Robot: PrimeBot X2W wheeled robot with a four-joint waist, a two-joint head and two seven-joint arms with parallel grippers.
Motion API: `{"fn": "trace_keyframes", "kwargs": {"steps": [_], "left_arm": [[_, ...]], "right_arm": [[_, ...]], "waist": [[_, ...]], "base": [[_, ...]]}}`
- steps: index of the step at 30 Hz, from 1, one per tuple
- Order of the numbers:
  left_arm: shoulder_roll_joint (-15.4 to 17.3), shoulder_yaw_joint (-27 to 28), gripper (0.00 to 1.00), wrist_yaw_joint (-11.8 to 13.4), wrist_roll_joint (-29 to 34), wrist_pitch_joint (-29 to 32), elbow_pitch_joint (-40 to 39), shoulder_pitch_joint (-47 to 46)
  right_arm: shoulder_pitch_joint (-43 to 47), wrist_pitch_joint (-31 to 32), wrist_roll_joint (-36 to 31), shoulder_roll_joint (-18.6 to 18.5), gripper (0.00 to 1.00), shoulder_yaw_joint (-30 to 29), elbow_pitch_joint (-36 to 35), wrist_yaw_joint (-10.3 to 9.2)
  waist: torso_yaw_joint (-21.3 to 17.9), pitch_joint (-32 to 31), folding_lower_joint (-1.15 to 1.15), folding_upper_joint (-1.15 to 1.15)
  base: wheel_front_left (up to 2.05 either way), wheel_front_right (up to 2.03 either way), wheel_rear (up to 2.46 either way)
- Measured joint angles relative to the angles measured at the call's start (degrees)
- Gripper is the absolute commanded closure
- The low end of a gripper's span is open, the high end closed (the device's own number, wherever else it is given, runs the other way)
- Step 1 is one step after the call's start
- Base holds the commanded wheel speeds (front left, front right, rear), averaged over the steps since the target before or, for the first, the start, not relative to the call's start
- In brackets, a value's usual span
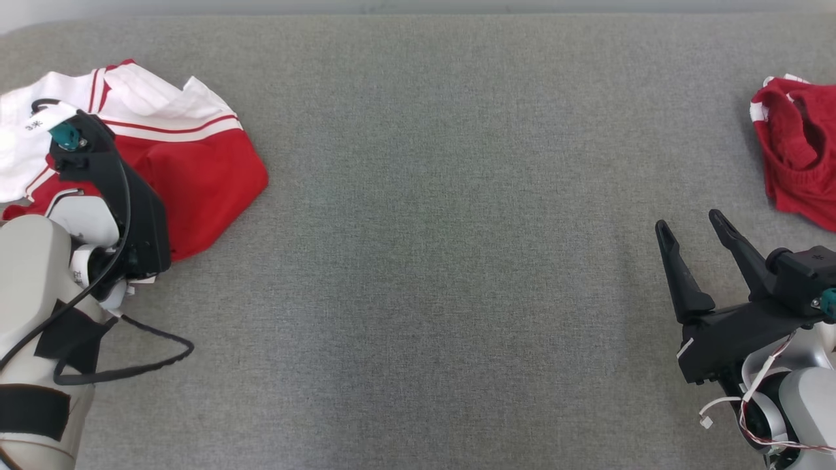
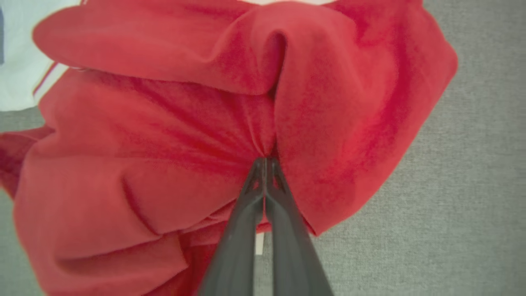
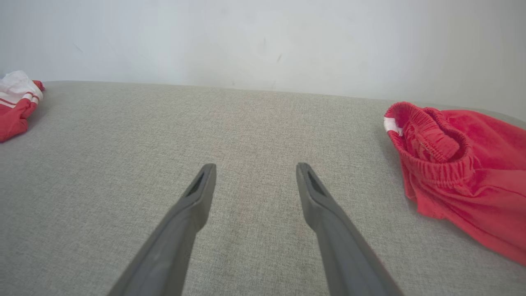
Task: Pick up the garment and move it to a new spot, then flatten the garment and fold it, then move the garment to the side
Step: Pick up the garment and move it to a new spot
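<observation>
A red and white garment point(image 1: 196, 176) lies bunched at the far left of the grey padded surface point(image 1: 444, 261). In the left wrist view my left gripper point(image 2: 266, 161) is shut on a fold of its red cloth point(image 2: 164, 144), which puckers toward the fingertips. From the head camera the left wrist housing point(image 1: 124, 209) stands over the garment and hides those fingers. My right gripper point(image 1: 689, 222) hovers open at the lower right, nothing between its fingers point(image 3: 197, 197). The same garment point(image 3: 16, 107) appears small at the far left of the right wrist view.
Red shorts point(image 1: 800, 156) with an elastic waistband point(image 3: 435, 144) lie crumpled at the right edge, just beyond the right gripper. A pale wall point(image 3: 263, 41) rises behind the surface. A black cable point(image 1: 150, 356) loops off the left arm.
</observation>
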Motion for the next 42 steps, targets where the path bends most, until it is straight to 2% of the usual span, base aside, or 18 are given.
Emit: {"fn": "trace_keyframes", "kwargs": {"steps": [14, 20, 24, 33, 42], "left_arm": [[1.2, -8.6, 1.00, 0.0, -6.0, -2.6, -3.2, -1.5], [3.8, -11.3, 1.00, 0.0, -9.2, -3.4, -4.4, -1.0], [2.2, -13.8, 1.00, 0.0, -12.9, -4.8, -7.5, -1.0], [-1.2, -23.5, 1.00, 0.0, -19.7, -7.1, -18.1, -1.0], [-4.1, -30.7, 1.00, 0.0, -25.8, -8.9, -23.9, -0.9]], "right_arm": [[-0.5, -0.2, 0.8, 1.2, 0.00, 1.1, 3.6, 0.34], [0.0, -0.6, 1.0, 1.9, 0.00, 1.4, 3.8, 0.34], [0.6, -1.1, 1.0, 2.1, 0.00, 1.3, 5.2, 0.34], [0.5, -1.7, 1.6, 3.7, 0.00, 1.9, 6.4, 0.52], [0.5, -2.7, 2.3, 4.6, 0.00, 1.8, 7.8, 0.52]], "waist": [[0.0, -4.3, -0.01, -0.01], [-1.1, -5.4, -0.01, -0.01], [-1.5, -6.3, -0.01, -0.01], [-2.9, -8.1, -0.01, -0.01], [-5.1, -9.2, -0.01, -0.01]], "base": [[0.00, 0.00, 0.00], [0.00, 0.00, 0.00], [0.00, 0.00, 0.00], [0.00, 0.00, 0.00], [0.00, 0.00, 0.00]]}}
